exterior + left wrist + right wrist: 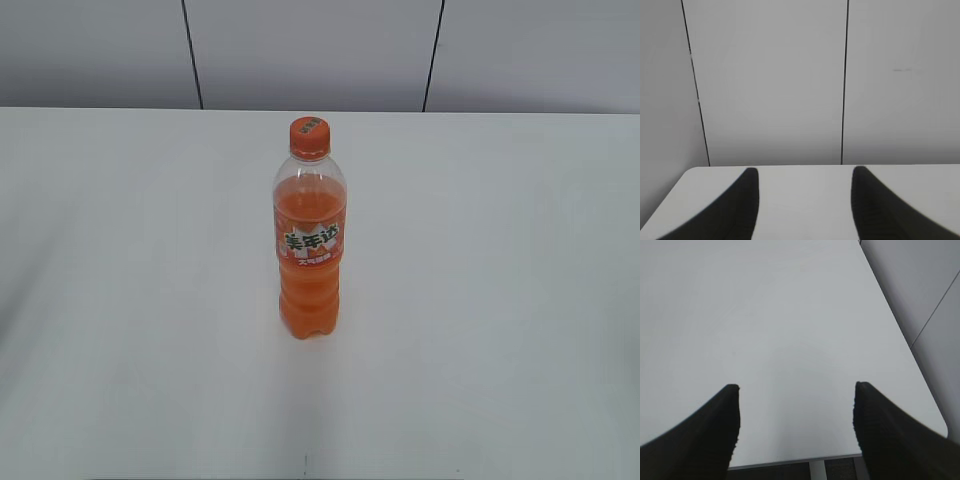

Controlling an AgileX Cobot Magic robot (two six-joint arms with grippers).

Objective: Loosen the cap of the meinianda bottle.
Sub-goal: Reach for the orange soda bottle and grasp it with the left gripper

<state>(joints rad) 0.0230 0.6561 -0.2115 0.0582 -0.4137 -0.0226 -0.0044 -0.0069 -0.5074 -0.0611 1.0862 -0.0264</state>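
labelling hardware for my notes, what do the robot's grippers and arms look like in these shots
Only fingertips show, in the wrist views. The left gripper has two black fingers that curve and taper to rounded tips, with a matte, finely textured surface. The right gripper has the same black, curved, rough-looking fingers. No cables, markings or arm links are visible, and the exterior view shows no arm at all.

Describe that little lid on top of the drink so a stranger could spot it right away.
Start at the wide white table before the grey panelled wall. Near its middle stands one tall clear plastic bottle of orange drink. At its top sits the small round orange plastic screw cap, ribbed at the side, the only opaque orange piece above the clear shoulder.
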